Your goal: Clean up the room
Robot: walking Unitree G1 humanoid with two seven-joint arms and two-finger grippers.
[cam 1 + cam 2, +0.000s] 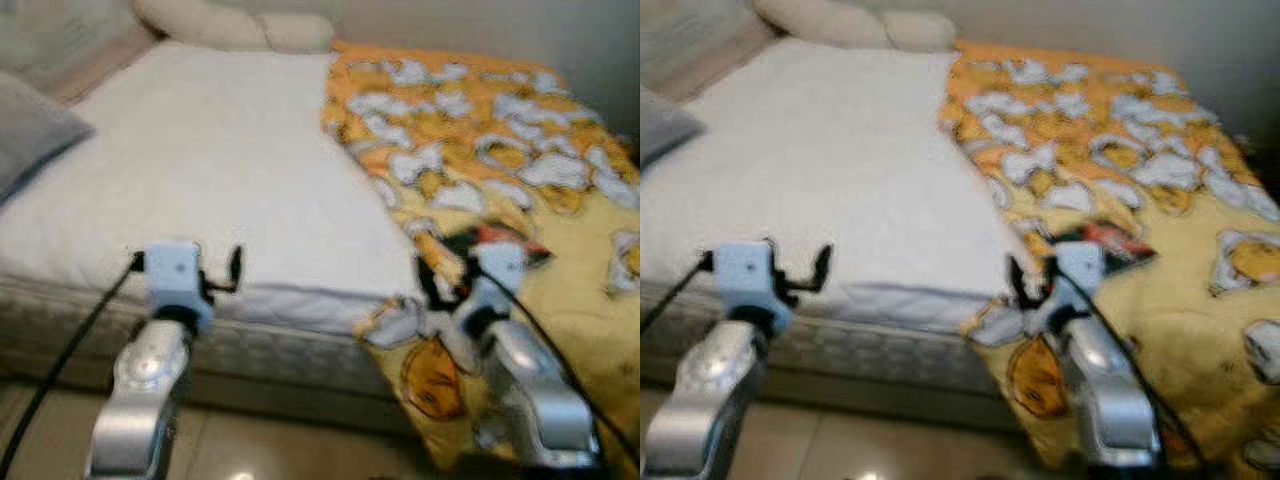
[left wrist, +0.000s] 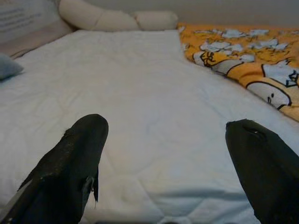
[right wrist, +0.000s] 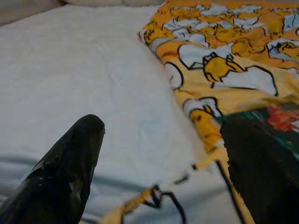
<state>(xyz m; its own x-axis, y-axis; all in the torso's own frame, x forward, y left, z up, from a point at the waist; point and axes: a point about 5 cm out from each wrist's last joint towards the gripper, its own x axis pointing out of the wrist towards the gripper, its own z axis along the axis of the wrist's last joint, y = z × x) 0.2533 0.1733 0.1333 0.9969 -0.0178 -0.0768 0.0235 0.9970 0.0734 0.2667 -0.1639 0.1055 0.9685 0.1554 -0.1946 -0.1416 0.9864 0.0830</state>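
A: Why do we have both arms raised at the foot of the bed [image 1: 200, 180]?

B: We take it that we are lining up on the yellow egg-print blanket [image 1: 480, 130]. It covers only our right half of the white quilted mattress, its edge running diagonally and one corner spilling over the mattress end toward the floor [image 1: 300, 450]. Straightening it looks like the job in hand.

A: So where are our grippers?

B: The right gripper [image 3: 163, 154] sits just at that folded edge, fingers spread wide with nothing between them. One finger is over white mattress, the other over blanket, so the hem lies in the gap. The left gripper [image 2: 163, 154] hangs over bare mattress, equally wide apart and empty, well away from the blanket.

A: Anything else lying there?

B: A small red-and-dark object [image 1: 500, 240] rests on the blanket near our right wrist; we cannot make out what it is. Pillows [image 1: 235, 25] sit at the head end, a grey cushion [image 1: 30, 130] at our left.
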